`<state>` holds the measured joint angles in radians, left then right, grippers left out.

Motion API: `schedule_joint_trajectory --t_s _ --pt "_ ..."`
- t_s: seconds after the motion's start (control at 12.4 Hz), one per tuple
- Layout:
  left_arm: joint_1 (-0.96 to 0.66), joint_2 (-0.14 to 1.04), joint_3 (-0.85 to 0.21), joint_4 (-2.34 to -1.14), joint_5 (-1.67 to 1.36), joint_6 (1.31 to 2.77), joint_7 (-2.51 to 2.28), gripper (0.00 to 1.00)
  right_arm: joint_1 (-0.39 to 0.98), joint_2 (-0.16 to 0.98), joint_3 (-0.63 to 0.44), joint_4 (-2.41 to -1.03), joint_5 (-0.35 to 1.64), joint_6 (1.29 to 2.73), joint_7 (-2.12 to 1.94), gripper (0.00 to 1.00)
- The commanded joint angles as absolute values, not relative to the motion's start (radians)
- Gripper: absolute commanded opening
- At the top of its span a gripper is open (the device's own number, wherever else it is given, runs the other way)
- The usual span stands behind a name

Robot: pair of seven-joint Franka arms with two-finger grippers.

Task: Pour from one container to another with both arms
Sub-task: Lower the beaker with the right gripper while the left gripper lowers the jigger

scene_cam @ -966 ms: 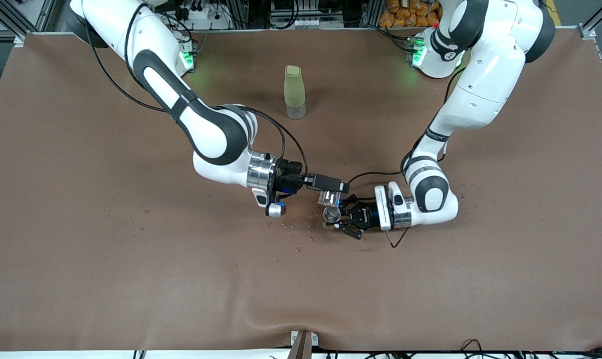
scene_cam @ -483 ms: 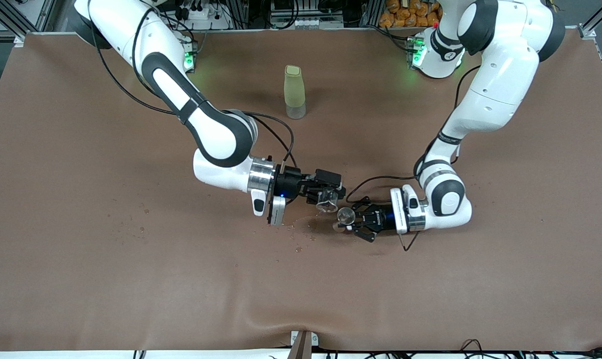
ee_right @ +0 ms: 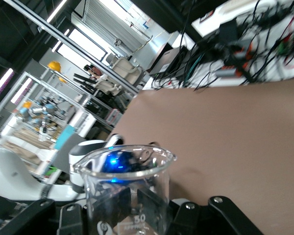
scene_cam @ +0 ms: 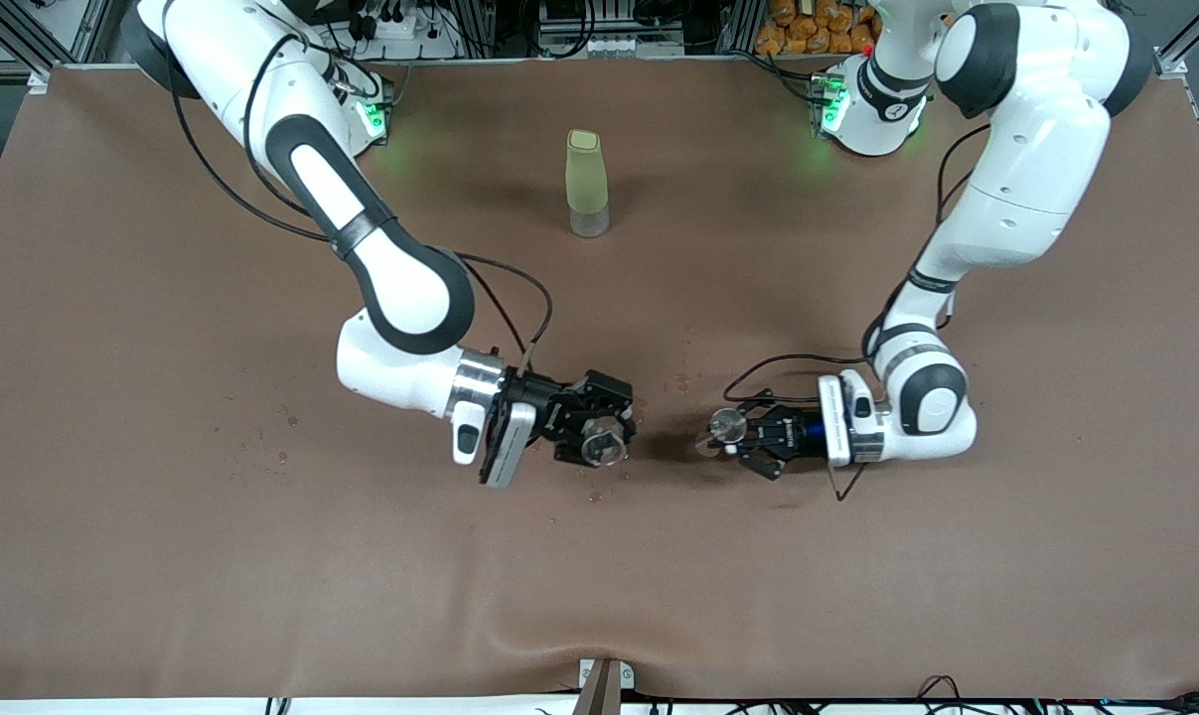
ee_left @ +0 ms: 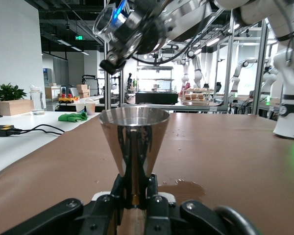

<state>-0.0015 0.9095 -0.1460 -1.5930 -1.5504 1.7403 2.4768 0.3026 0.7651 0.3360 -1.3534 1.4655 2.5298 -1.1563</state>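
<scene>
The right gripper (scene_cam: 599, 444) clamps the tilted beaker (scene_cam: 601, 445) above the table (scene_cam: 162, 556), well apart from the left gripper (scene_cam: 737, 436), which clamps the upright jigger (scene_cam: 725, 427) by its waist.

On the clear glass beaker (ee_right: 125, 188) in your right wrist view you can read the printed number "50" low on its wall, with a small round maker's mark beside it that is too small to make out. A green illuminated sign (ee_left: 78, 37) hangs from the ceiling in your left wrist view; its characters cannot be read. No other lettering is legible to you.
</scene>
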Motion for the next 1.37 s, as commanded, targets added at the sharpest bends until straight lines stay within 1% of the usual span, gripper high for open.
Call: schedule_joint_trajectory --t_s 0.0,0.16,0.32,0.64,0.8,0.97,1.13,1.29 --pt "0.104 0.896 -0.150 -1.631 -1.435 1.671 2.471 0.00 0.275 0.746 0.278 -1.377 1.430 2.520 -1.267 0.00" --pt "0.193 0.897 -0.146 -1.634 -1.337 1.594 2.459 0.00 0.232 0.726 0.265 -1.434 1.416 2.484 -1.342 0.00" --pt "0.286 0.911 -0.147 -1.629 -1.214 1.556 2.461 0.00 0.210 0.690 0.246 -1.489 1.419 2.482 -1.408 0.00" --pt "0.394 0.919 -0.146 -1.634 -1.138 1.476 2.461 0.00 0.173 0.600 0.163 -1.604 1.417 2.430 -1.466 0.00" --pt "0.428 0.922 -0.146 -1.632 -1.085 1.476 2.460 0.00 0.155 0.539 0.094 -1.690 1.417 2.343 -1.512 0.00" --pt "0.452 0.945 -0.144 -1.631 -1.065 1.474 2.471 0.00 0.124 0.502 0.025 -1.788 1.417 2.235 -1.615 0.00" --pt "0.471 0.948 -0.144 -1.629 -1.055 1.474 2.482 0.00 0.080 0.502 -0.024 -1.859 1.416 2.137 -1.759 0.00" --pt "0.485 0.956 -0.144 -1.621 -1.028 1.474 2.487 0.00 -0.004 0.524 -0.029 -1.896 1.390 2.070 -1.897 0.00"
